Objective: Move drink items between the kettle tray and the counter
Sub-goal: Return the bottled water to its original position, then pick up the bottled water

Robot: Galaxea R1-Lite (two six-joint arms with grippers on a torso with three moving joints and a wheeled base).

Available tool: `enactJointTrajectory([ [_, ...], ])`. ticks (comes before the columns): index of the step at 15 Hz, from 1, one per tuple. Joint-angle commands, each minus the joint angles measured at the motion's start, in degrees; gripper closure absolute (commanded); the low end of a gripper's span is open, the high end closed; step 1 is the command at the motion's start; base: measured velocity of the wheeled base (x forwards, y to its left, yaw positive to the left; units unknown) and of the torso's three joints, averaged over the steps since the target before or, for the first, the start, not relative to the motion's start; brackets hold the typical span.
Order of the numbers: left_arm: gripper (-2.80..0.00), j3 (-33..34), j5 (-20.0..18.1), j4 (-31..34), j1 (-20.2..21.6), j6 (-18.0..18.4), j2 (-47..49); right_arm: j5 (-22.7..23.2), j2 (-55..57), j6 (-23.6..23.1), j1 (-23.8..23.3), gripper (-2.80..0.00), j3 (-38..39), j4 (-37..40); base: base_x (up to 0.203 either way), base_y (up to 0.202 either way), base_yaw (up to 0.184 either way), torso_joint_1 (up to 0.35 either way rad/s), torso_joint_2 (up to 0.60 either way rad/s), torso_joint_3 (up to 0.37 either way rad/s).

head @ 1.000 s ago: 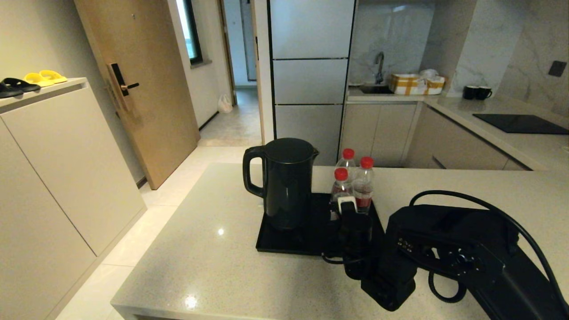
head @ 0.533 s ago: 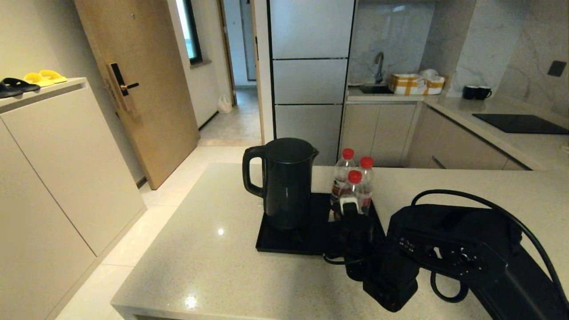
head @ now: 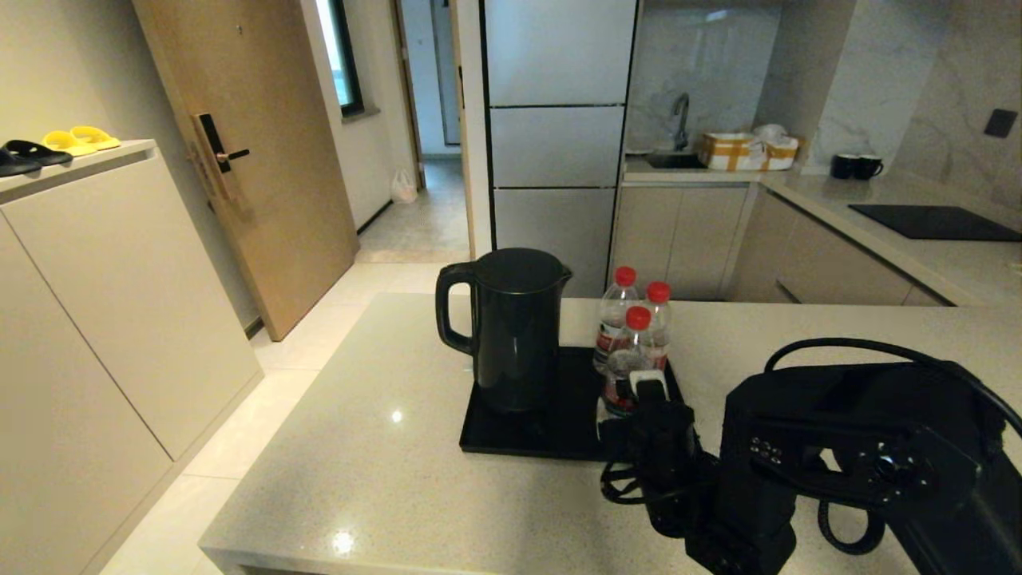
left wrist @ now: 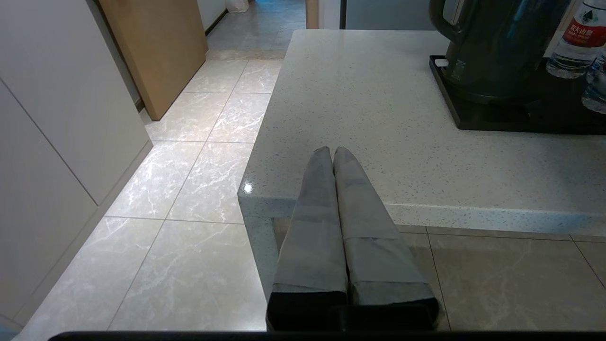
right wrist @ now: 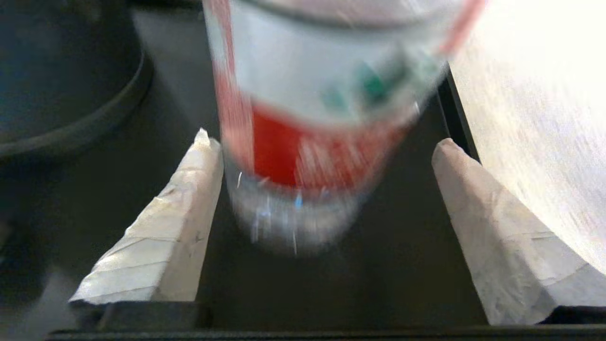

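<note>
Three red-capped water bottles stand at the right end of the black kettle tray [head: 519, 435]. The front bottle [head: 631, 355] sits between the spread fingers of my open right gripper [head: 639, 395]. In the right wrist view this bottle [right wrist: 312, 142] is blurred; it lies close against one finger [right wrist: 189, 199] and well apart from the other [right wrist: 478, 208]. The black kettle [head: 515, 327] stands on the tray's left half. My left gripper [left wrist: 333, 150] is shut and empty, low beside the beige counter's [head: 359, 447] near left corner.
Two more bottles [head: 619, 315] [head: 659, 319] stand just behind the front one. The right arm's black body and cable [head: 846, 463] cover the counter's near right. The counter's left edge drops to a tiled floor [left wrist: 189, 142]. Far behind are a sink, hob [head: 934, 222] and two mugs [head: 854, 166].
The front bottle shifted right on the tray a second ago, then stayed put. My right arm has drawn back toward me and to the right. The left arm has not moved.
</note>
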Motion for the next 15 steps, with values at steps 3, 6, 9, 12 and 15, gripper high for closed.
enactJointTrajectory([
  [3, 0.00, 0.0, 0.0, 0.0, 0.0, 0.0, -0.1, 2.2, -15.8, 2.2, 1.6, -2.80, 13.2, 0.3, 0.000, 0.000, 0.000, 0.000, 0.00, 0.000],
  [6, 0.00, -0.1, 0.0, 0.0, 0.0, 0.0, -0.1, 3.0, -32.0, 1.9, 1.8, 0.00, 20.4, 5.4, 0.000, 0.000, 0.000, 0.000, 0.00, 0.000],
  [9, 0.00, 0.0, 0.0, 0.0, 0.0, 0.0, 0.0, 0.7, -52.3, 1.7, 0.3, 0.00, 24.6, 18.2, 0.000, 0.000, 0.000, 0.000, 0.00, 0.000],
  [12, 0.00, 0.0, 0.0, 0.0, 0.0, 0.0, -0.1, -3.7, -73.9, 0.1, -4.7, 0.00, 23.9, 36.8, 0.000, 0.000, 0.000, 0.000, 0.00, 0.000],
  [15, 0.00, 0.0, 0.0, 0.0, 0.0, 0.0, 0.0, -8.7, -98.4, -1.8, -13.2, 0.00, 16.8, 65.7, 0.000, 0.000, 0.000, 0.000, 0.00, 0.000],
])
